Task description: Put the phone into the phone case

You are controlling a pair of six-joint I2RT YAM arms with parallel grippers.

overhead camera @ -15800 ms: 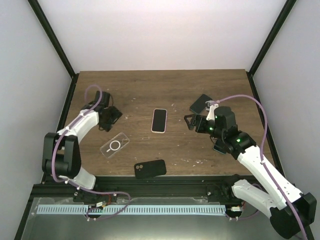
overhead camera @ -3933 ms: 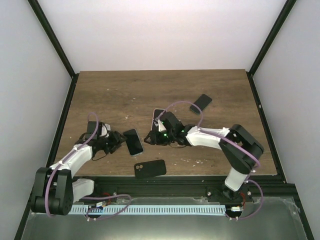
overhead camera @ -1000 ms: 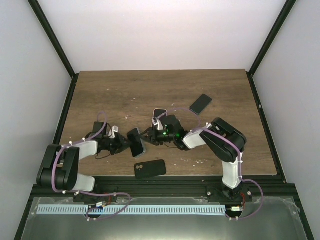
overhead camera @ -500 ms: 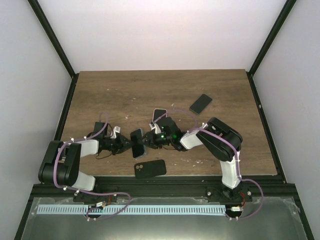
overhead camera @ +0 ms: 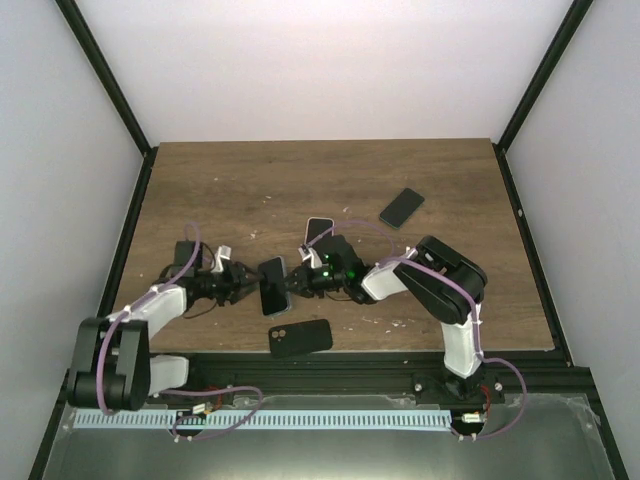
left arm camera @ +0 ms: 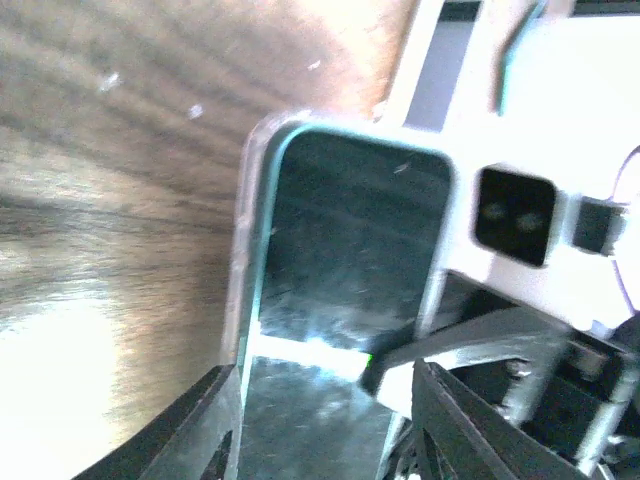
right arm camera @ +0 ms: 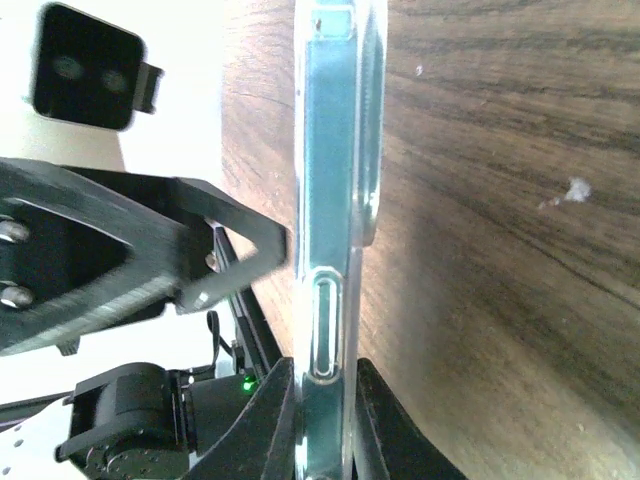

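Now: clear case (overhead camera: pixel 272 285) with the phone in it is held roughly flat near the middle of the desk's (overhead camera: pixel 300 180) front edge.
Change: right jaws, apart a second ago, now clamp it; left jaws flank it, grip unclear.
Phone: another phone (overhead camera: pixel 318 228) lies flat just behind, apparently uncased.
Meaning: likely pressing the phone in or finishing.

Roughly flat cased phone between left gripper (overhead camera: pixel 250 283) and right gripper (overhead camera: pixel 292 283); flat case (overhead camera: pixel 300 337) before it, 2nd phone (overhead camera: pixel 318 228) just behind right gripper, 3rd phone (overhead camera: pixel 402 207) farther back right
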